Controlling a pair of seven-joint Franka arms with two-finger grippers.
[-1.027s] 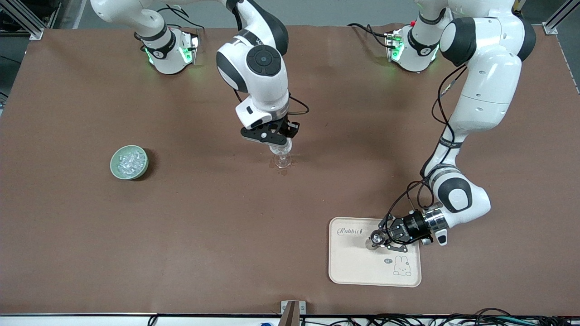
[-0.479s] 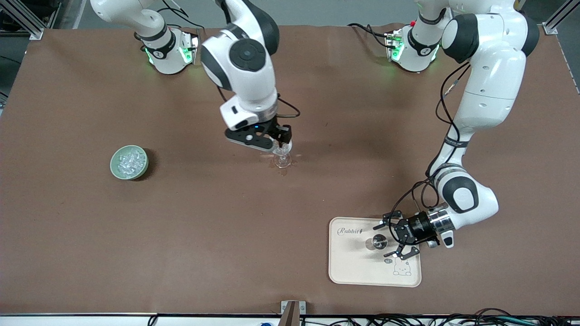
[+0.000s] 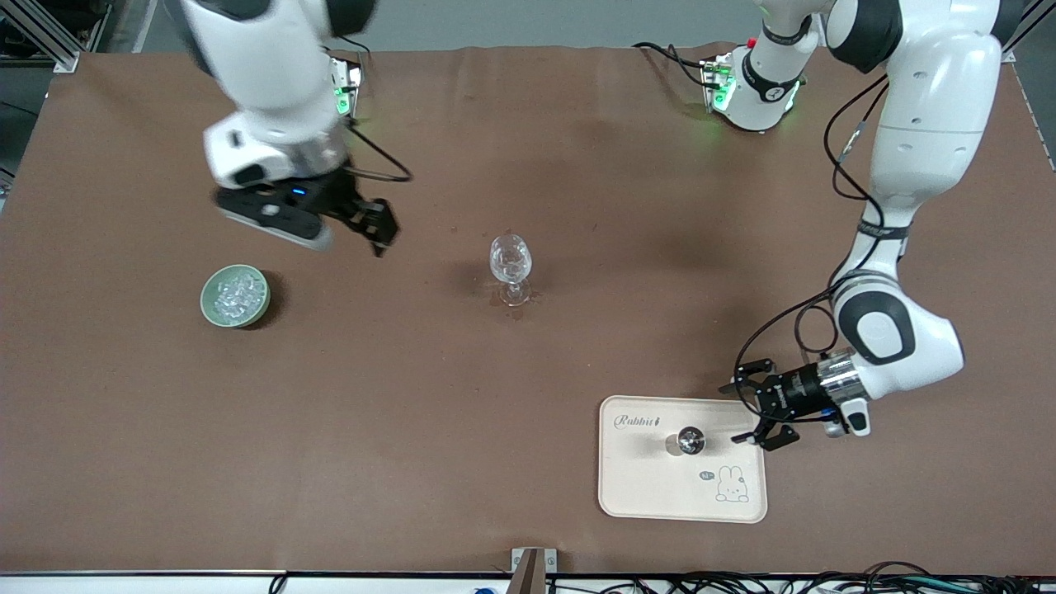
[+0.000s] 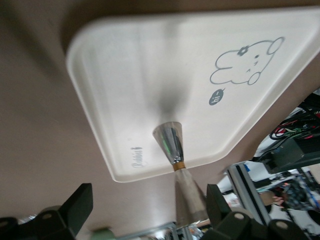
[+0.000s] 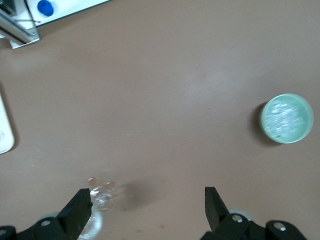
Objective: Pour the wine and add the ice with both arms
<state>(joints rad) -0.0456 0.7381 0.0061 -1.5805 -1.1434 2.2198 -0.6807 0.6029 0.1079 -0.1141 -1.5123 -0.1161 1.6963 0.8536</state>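
Note:
A clear stemmed glass (image 3: 511,266) stands mid-table; it also shows in the right wrist view (image 5: 98,198). The ice (image 3: 235,295) is a heap of clear cubes in a pale green bowl (image 3: 206,307) toward the right arm's end, also in the right wrist view (image 5: 286,118). A double-ended silver jigger stands upright on a cream rabbit tray (image 3: 660,495). My right gripper (image 3: 378,228) is open and empty, in the air between bowl and glass. My left gripper (image 3: 752,404) is open and empty, just off the tray's edge, facing the jigger (image 4: 171,144).
The table is covered in brown cloth, with cables and a metal bracket (image 3: 528,565) along the edge nearest the camera. The tray (image 4: 125,75) lies near that edge toward the left arm's end. A wet spot shows beside the glass's foot.
My left gripper let go of the jigger and drew back off the tray. My right gripper left its place over the glass and swung toward the ice bowl.

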